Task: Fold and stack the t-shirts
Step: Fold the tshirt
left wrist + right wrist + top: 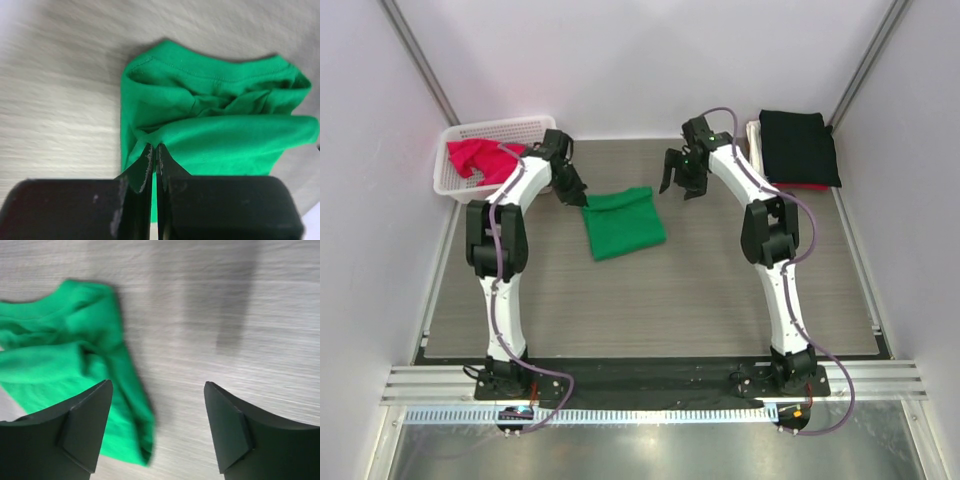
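Top external: high above and behind me, looking down over the whole table (720,300).
Left wrist: very near, facing the green t-shirt (215,120).
Right wrist: near, facing the table.
Shared: the green t-shirt, in all three.

This is a robotics lab test cell: a grey wood-grain worktop (650,300) is boxed in on three sides by plain white panels (640,60), with metal struts (420,60) rising from its far corners. Along the worktop's near edge runs an aluminium rail (650,385) where the left arm (500,260) and right arm (775,270) are bolted, cables (850,390) looping from their bases.
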Controlling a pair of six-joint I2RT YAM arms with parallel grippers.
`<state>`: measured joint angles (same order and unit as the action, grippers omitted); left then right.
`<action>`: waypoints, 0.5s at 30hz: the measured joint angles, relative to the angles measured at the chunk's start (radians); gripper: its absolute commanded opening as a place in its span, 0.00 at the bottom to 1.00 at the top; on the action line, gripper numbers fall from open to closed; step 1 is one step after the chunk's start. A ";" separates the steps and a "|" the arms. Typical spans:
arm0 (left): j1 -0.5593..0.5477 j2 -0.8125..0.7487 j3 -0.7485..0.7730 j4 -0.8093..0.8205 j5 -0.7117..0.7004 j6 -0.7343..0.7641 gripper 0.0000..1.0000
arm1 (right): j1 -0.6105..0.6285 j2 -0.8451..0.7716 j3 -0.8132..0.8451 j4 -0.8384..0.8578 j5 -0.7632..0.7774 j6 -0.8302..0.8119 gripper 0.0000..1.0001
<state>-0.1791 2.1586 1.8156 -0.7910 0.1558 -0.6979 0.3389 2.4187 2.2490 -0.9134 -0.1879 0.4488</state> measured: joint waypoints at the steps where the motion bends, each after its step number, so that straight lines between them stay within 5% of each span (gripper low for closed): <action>1: 0.011 0.011 0.019 -0.007 -0.006 0.000 0.03 | -0.007 -0.002 0.001 0.002 0.006 -0.006 0.82; 4: 0.034 0.045 0.068 -0.013 -0.018 0.006 0.22 | -0.021 -0.024 -0.034 0.027 0.012 -0.011 0.81; 8: 0.050 0.099 0.150 -0.042 -0.023 0.008 0.60 | -0.031 -0.173 -0.269 0.125 -0.041 -0.004 0.75; 11: 0.046 0.093 0.157 -0.057 -0.028 0.011 0.69 | -0.019 -0.289 -0.422 0.214 -0.124 0.011 0.67; 15: 0.027 0.051 0.150 -0.090 -0.073 0.022 0.68 | 0.036 -0.360 -0.504 0.328 -0.259 0.036 0.57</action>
<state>-0.1520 2.2097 1.9652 -0.8810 0.0830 -0.6762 0.3748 2.0590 1.7447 -0.5850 -0.4465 0.4850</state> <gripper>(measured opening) 0.687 0.615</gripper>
